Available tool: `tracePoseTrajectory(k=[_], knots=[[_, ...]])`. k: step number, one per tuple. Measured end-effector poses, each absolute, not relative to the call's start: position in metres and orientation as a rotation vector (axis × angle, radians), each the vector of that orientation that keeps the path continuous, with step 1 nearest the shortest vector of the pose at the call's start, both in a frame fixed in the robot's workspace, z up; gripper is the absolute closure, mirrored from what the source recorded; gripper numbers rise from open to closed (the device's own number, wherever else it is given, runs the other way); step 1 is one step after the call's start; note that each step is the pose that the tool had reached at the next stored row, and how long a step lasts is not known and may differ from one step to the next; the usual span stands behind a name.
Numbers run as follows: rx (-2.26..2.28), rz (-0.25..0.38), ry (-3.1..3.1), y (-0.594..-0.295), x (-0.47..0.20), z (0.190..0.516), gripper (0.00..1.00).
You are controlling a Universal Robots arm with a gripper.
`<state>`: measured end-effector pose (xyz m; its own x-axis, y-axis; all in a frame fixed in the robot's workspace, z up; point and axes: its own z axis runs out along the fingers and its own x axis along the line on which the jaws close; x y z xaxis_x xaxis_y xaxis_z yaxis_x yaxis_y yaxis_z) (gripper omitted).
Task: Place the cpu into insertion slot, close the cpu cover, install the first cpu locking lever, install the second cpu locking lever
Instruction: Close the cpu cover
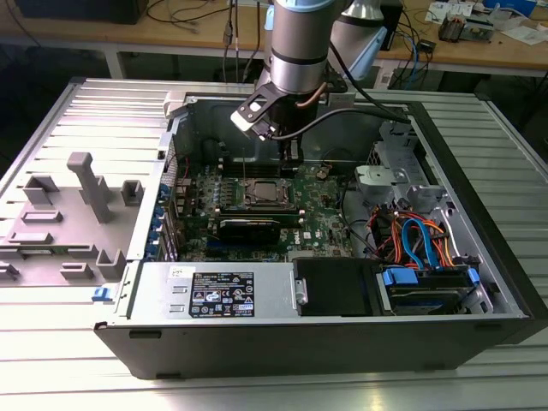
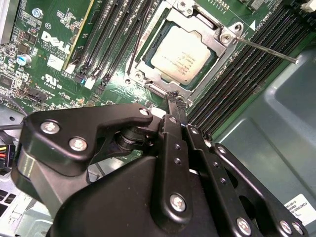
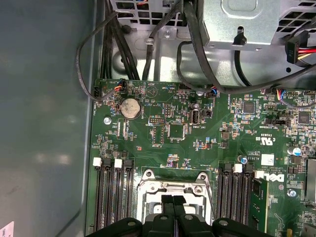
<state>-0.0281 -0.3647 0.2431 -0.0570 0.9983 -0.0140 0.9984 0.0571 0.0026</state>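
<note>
Gripper: my gripper (image 2: 174,100) (image 3: 173,201) is closed, black fingers pressed together, nothing seen between them.
Tip position: down at one edge of the socket (image 2: 139,75), just beside the cover; can't tell if I'm touching metal.
Arm: in the exterior view I reach down into the open computer case (image 1: 342,342), gripper (image 1: 292,154) above the board's far edge.
Chip: silver-topped chip (image 2: 180,53) (image 1: 267,193) lies flat inside the socket, square to it.
Cover: thin metal frame (image 2: 200,22) lies down around the chip, whose top shows through the window.
Lever one: thin metal rod (image 2: 266,49) sticks out from a socket corner, over the memory slots (image 2: 232,79), not tucked along the cover.
Lever two: darker thin rod (image 2: 140,34) crosses the slots on the opposite side; can't tell its end.
Socket place: mid-board on the green motherboard (image 3: 163,133), between two banks of black memory slots (image 3: 113,192).
Board extras: round coin battery (image 3: 130,106) near the board's corner, toward the case wall.
Cables: black leads (image 3: 197,49) run along the board's edge; orange and blue ones (image 1: 411,240) at the exterior view's right.
Case place: on a ribbed metal table (image 1: 51,342).
Table extras: grey plastic fixture (image 1: 81,214) at the exterior view's left, right beside the case.
</note>
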Motion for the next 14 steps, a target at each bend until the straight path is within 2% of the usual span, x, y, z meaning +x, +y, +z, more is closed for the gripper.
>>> tracePoseTrajectory(k=[14], knots=[[2.147,-0.012,2.277,-0.365,-0.039,0.238,0.89]])
